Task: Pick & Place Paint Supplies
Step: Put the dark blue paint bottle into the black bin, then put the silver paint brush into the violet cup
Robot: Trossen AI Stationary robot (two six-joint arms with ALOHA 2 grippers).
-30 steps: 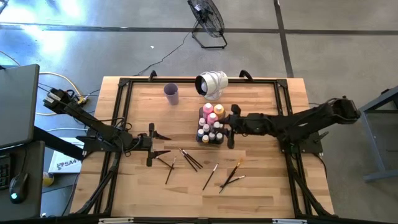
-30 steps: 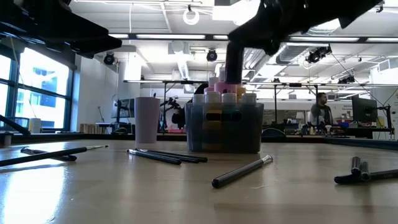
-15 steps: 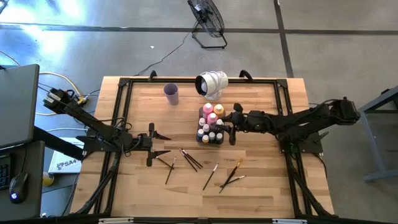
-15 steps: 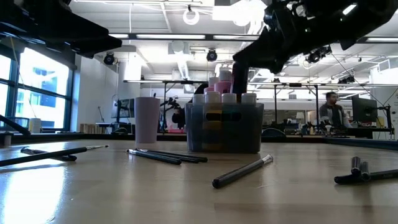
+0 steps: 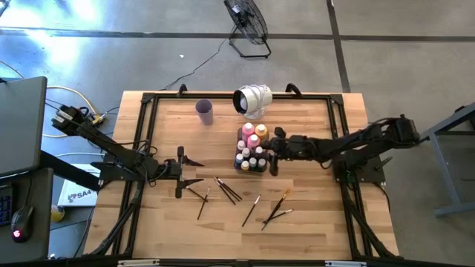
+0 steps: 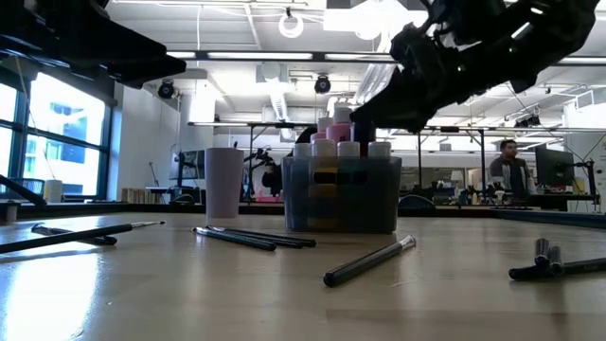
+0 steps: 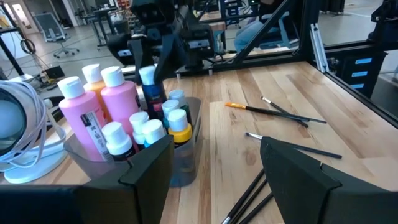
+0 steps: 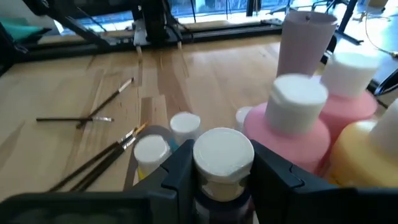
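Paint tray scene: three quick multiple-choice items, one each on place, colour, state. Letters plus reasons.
1. Where does the purple cup stand?
A. inside the tray
B. on the table, apart from the tray
C. in the left gripper

2. What colour is the cap of the small bottle between the right gripper's fingers?
A. white
B. black
C. red

3. What is the left gripper doing?
A. holding a brush
B. holding a bottle
C. open, holding nothing

Answers:
1 B: the high view shows the cup alone nearer the table's far edge.
2 A: the right wrist view shows a white cap.
3 C: its fingers are spread with nothing between.
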